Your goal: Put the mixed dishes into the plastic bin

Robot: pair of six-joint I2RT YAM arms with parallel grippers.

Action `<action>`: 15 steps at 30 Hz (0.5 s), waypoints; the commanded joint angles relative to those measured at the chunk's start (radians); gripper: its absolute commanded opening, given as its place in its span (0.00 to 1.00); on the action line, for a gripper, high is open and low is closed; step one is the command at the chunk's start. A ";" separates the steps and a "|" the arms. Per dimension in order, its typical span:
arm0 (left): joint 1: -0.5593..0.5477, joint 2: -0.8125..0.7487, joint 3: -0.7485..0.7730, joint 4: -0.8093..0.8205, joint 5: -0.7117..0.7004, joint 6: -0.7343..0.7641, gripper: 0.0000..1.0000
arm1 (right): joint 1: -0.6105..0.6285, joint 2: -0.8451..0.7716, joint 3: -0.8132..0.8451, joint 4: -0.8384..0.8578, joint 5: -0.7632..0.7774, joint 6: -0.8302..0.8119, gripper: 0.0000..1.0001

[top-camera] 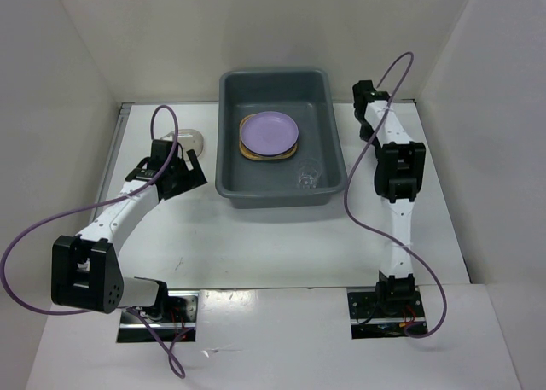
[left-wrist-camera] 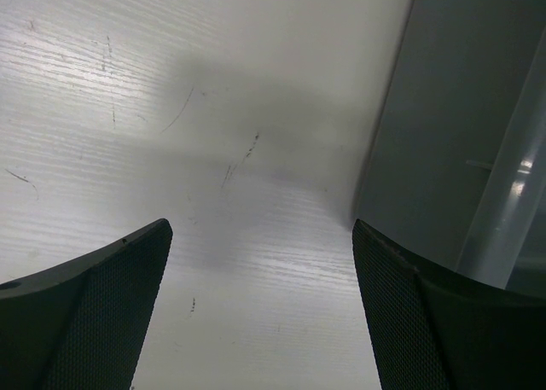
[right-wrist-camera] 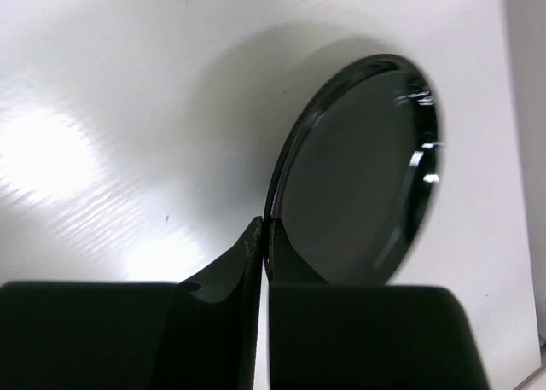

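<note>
Inside the plastic bin we see the lilac plate on the bamboo tray, with the glass cup faint beside them. Right of the bin, the right fingers clench the black dish. Left of it, the left fingers gape over the scratched white table, half hiding the beige dish.

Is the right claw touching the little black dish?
Touching. The right wrist view shows it: the fingers of the right claw are pinched shut on the near rim of the small black dish, with no gap showing.
</note>
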 commanded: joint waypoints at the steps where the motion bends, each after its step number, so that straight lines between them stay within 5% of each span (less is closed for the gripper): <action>1: 0.006 0.006 0.002 0.026 0.003 0.024 0.93 | 0.000 -0.177 0.014 -0.007 0.020 0.023 0.00; 9: 0.006 0.006 0.002 0.026 0.023 0.024 0.93 | 0.084 -0.338 0.003 0.045 0.109 0.018 0.00; 15: 0.006 0.006 -0.008 0.026 0.032 0.024 0.93 | 0.326 -0.518 -0.014 0.197 0.143 -0.083 0.00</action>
